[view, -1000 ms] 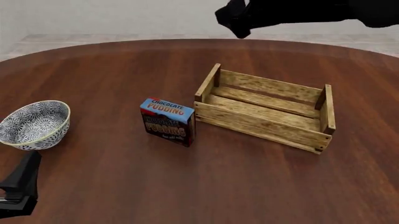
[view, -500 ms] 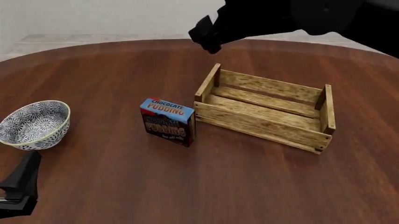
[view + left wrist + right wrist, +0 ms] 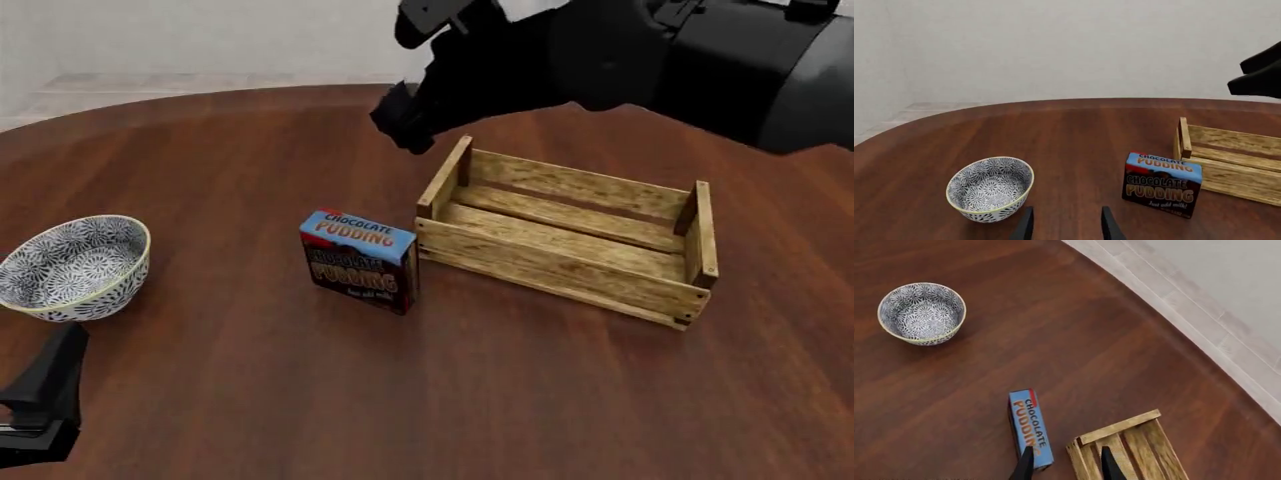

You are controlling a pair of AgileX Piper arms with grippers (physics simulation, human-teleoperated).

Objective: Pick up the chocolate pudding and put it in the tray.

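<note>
The chocolate pudding (image 3: 358,260) is a small carton with a blue top and dark brown front. It stands upright on the table, touching or almost touching the left end of the tray (image 3: 567,240), a light wooden slatted crate. My right gripper (image 3: 400,122) hangs high above the table, beyond the tray's left end board. In its wrist view the open right gripper (image 3: 1066,466) looks straight down on the pudding (image 3: 1031,427) and the tray's end (image 3: 1121,427), with nothing between its fingers. My left gripper (image 3: 1066,229) is open and empty near the table's front left; the pudding (image 3: 1162,184) shows to its right.
A blue-and-white patterned bowl (image 3: 74,265) stands at the left of the table, just ahead of the left gripper (image 3: 47,400). The bulky black right arm (image 3: 667,55) reaches across above the tray's far side. The table's far edge (image 3: 1174,310) curves behind.
The right arm has swung left and come lower, from beyond the table's far edge to above the tray's left end. The left arm, pudding, tray and bowl have not moved.
</note>
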